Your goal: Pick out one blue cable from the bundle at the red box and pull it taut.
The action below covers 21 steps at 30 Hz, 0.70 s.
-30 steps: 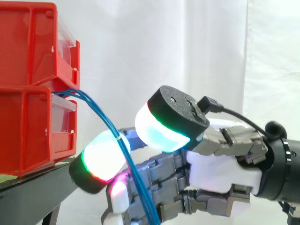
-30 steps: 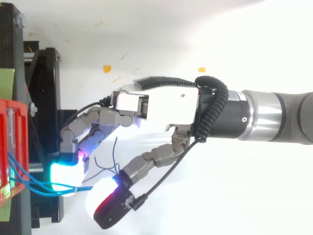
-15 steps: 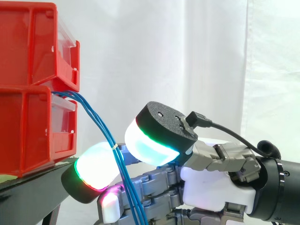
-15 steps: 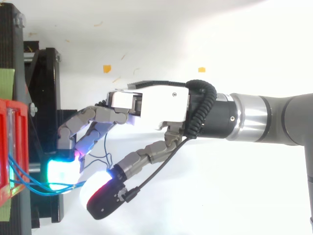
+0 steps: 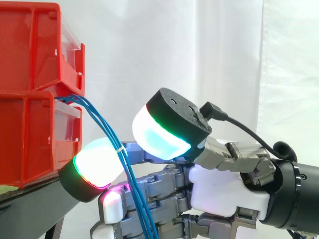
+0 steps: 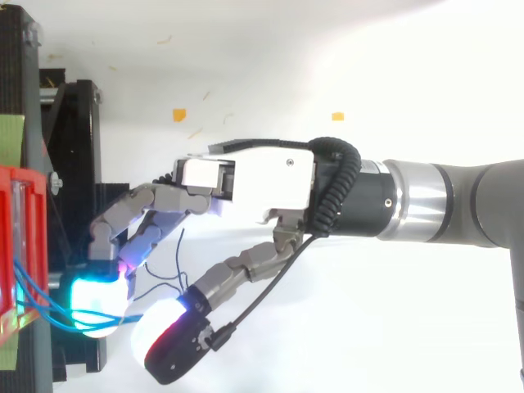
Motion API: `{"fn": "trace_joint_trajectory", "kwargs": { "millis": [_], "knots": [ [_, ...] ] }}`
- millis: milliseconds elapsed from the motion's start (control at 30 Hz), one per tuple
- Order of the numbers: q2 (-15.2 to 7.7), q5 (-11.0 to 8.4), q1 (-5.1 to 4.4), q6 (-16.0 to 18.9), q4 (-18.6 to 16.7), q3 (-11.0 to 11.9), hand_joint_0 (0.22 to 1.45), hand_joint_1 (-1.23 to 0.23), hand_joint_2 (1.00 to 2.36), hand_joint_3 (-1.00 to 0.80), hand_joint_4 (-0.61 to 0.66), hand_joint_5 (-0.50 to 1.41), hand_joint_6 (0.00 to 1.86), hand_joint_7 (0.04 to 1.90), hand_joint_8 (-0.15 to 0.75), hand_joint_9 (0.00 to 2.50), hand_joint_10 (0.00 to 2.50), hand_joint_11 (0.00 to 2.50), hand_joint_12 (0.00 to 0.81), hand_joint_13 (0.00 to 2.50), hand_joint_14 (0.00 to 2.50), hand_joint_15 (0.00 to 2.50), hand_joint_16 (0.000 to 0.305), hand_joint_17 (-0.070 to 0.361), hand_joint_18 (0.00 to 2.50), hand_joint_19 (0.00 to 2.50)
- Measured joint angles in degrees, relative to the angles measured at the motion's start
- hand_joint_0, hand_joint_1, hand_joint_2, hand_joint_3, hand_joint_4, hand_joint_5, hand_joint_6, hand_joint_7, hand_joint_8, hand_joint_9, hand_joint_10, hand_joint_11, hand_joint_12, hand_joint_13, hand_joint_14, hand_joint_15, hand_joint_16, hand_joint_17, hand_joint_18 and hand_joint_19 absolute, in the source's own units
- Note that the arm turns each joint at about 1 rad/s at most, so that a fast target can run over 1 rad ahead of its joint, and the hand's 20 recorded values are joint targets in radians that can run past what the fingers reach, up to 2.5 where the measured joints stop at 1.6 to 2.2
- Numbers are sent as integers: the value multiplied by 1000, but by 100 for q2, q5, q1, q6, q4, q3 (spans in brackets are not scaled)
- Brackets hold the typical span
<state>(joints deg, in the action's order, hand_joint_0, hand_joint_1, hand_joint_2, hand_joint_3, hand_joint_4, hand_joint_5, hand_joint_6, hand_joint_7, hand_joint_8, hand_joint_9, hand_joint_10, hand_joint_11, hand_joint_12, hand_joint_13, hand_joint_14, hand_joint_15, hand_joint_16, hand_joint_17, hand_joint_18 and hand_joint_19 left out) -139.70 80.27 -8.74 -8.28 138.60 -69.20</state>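
From the side, the blue cable bundle (image 5: 107, 137) leaves the gap between the two stacked bins of the red box (image 5: 30, 144) and runs toward 5 o'clock. It lies against one of my glowing fingertips (image 5: 97, 162), with a small white tie (image 5: 119, 148) round it there, and passes in front of my lower fingers. From above it is plainer that my hand (image 6: 246, 176) is spread, the thumb pad (image 6: 164, 340) standing apart at 4 o'clock from that fingertip, nothing pinched. That view also shows the black stand (image 6: 78, 164) beneath the fingertip (the side view shows just its edge).

Compared with a second ago, my hand has moved toward 9 o'clock, closer to the box, and the bundle hangs steeper.

The cables' lower ends are cut off at the side view's bottom edge, their start inside the box is hidden, and I cannot tell one strand from the rest.
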Motion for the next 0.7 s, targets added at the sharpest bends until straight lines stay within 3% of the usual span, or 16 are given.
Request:
{"fn": "trace_joint_trajectory", "kwargs": {
  "millis": [300, 700],
  "knots": [
    [-109, -14, -51, 0, -122, 12, 608, -720, 1026, -132, -71, -186, 965, 754, 268, 838, 32, 783, 339, 869, 23, 547, 51, 114, 768, 574],
    [-115, 0, -55, 21, -126, 17, 608, -686, 1026, -129, -58, -171, 978, 793, 283, 928, 34, 816, 347, 905, 22, 567, 51, 115, 799, 590]
  ]
}}
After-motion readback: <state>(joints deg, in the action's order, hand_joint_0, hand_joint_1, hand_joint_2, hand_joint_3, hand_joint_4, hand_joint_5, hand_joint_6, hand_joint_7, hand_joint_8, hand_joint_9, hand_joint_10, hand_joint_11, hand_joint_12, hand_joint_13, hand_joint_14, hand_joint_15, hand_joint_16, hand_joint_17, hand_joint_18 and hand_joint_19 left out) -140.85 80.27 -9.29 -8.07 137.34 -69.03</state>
